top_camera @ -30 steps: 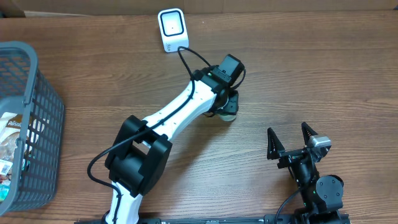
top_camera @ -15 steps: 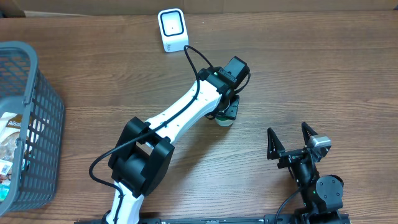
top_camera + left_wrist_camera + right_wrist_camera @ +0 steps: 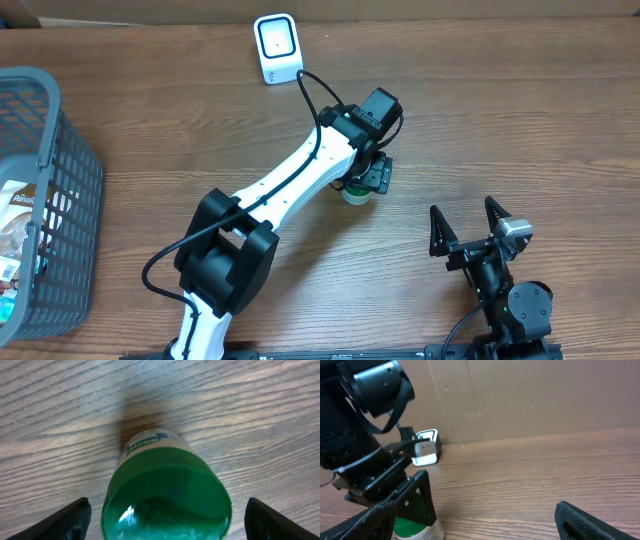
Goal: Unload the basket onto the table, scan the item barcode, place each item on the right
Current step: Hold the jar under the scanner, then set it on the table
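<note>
The item is a small container with a green lid (image 3: 166,496) and a white printed label. It stands upright on the wooden table (image 3: 520,120) near the middle. My left gripper (image 3: 362,184) hangs straight over the container (image 3: 354,195), open, with one finger on each side and a gap to the lid on both. The black fingertips (image 3: 72,516) show at the two lower corners of the left wrist view. The white barcode scanner (image 3: 277,48) stands at the table's far edge. My right gripper (image 3: 468,222) rests open and holds nothing at the front right. No barcode shows.
A grey wire basket (image 3: 62,190) with packaged goods stands at the left edge. A cardboard wall (image 3: 530,395) runs behind the scanner (image 3: 426,448). In the right wrist view the container (image 3: 431,532) sits at the lower left under the left arm.
The left arm shifted the container slightly towards the front and set it on the table. Its jaws then spread and let go. The right arm has not moved.
</note>
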Controlling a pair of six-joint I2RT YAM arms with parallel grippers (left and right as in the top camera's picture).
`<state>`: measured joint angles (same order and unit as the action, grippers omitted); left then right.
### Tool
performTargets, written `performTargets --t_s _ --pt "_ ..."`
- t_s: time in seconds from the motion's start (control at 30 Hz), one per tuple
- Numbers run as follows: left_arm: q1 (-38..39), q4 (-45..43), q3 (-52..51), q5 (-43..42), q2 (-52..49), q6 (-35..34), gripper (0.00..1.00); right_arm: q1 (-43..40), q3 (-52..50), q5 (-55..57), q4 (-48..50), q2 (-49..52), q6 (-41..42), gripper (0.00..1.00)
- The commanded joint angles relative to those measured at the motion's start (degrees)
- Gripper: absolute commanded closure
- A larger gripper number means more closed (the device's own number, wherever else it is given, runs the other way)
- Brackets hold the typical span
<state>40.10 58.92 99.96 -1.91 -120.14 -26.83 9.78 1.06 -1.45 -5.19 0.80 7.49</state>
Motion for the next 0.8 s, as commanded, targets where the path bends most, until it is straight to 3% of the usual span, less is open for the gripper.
performTargets --t_s 0.0,0.43,0.77 --pt "-0.85 2.29 5.64 -0.42 -0.46 1.16 0.16 -0.04 -0.59 0.26 0.37 -0.63 -0.07 0.00" --pt "-6.71 21.49 29.75 4.52 -0.28 2.64 0.16 -0.04 -0.59 0.26 0.35 -0.63 -0.07 0.00" --pt "-13.40 29.70 39.50 7.06 0.22 3.10 0.16 -0.04 -0.59 0.26 0.37 -0.63 -0.07 0.00"
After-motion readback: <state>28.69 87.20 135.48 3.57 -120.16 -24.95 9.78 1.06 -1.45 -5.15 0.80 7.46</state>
